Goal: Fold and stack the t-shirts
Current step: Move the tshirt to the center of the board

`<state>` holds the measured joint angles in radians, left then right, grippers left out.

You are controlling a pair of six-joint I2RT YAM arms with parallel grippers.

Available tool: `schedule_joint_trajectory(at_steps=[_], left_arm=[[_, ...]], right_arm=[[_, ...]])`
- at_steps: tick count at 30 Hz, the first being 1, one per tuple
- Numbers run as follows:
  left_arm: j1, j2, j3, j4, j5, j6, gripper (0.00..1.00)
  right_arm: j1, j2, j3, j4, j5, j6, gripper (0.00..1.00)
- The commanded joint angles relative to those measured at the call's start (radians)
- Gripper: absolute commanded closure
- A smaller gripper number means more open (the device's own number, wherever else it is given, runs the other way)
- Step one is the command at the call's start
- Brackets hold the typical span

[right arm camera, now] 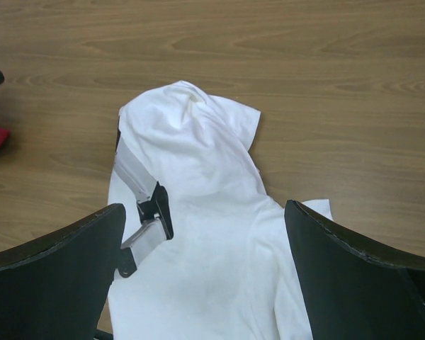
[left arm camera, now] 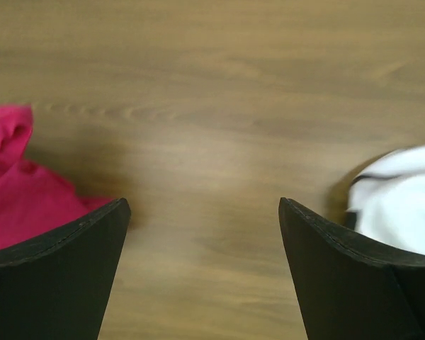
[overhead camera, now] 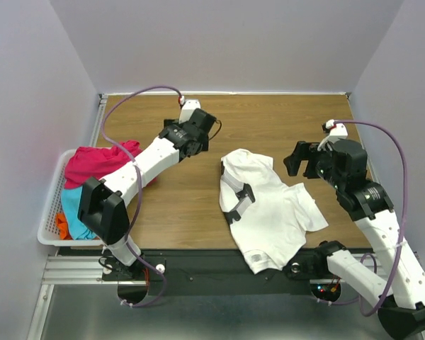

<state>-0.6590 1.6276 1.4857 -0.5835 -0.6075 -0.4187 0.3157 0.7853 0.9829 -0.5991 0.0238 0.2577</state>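
Counter point(overhead camera: 177, 205): brown wood grain, carrying the white shirt right of centre and the basket at its left edge.

White t-shirt point(overhead camera: 269, 209): lying loosely crumpled, right of centre. Long axis running from the far side toward the near edge, leaning slightly right as it comes nearer. Bunched rounded end pointing away from the arm bases, near end reaching the counter's front edge, one sleeve sticking out to the right. Black and grey strap marks along its left side.

Basket point(overhead camera: 48, 212): white plastic lattice at the left edge, holding the coloured shirts.

Magenta t-shirt point(overhead camera: 95, 163): heaped on top, spilling over the basket's far right rim onto the wood.

Cyan t-shirt point(overhead camera: 72, 205): beneath the magenta one, partly hidden by the left arm.

Orange t-shirt point(overhead camera: 62, 225): only a small patch showing at the bottom.

Left end effector point(left arm camera: 203, 202): fingers spread wide, holding nothing, above bare wood between the magenta and white shirts.

Right end effector point(right arm camera: 205, 205): fingers spread wide, empty, poised above the white shirt, apart from it.
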Motion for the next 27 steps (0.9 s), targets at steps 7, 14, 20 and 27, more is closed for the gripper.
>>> schedule_joint_trajectory(at_steps=[7, 14, 20, 27], left_arm=[[-0.017, 0.058, -0.243, -0.265, -0.325, -0.072, 0.02], [-0.005, 0.173, -0.297, -0.206, -0.494, -0.063, 0.02], [0.039, 0.261, -0.294, -0.19, -0.578, -0.052, 0.02], [0.065, 0.265, -0.298, -0.128, -0.618, -0.012, 0.35]], right_arm=[[0.008, 0.014, -0.052, 0.021, -0.064, -0.015, 0.0], [0.008, 0.009, -0.056, 0.022, -0.091, -0.032, 0.0], [0.006, -0.003, -0.059, 0.021, -0.094, -0.038, 0.0], [0.008, -0.009, -0.061, 0.021, -0.096, -0.034, 0.0]])
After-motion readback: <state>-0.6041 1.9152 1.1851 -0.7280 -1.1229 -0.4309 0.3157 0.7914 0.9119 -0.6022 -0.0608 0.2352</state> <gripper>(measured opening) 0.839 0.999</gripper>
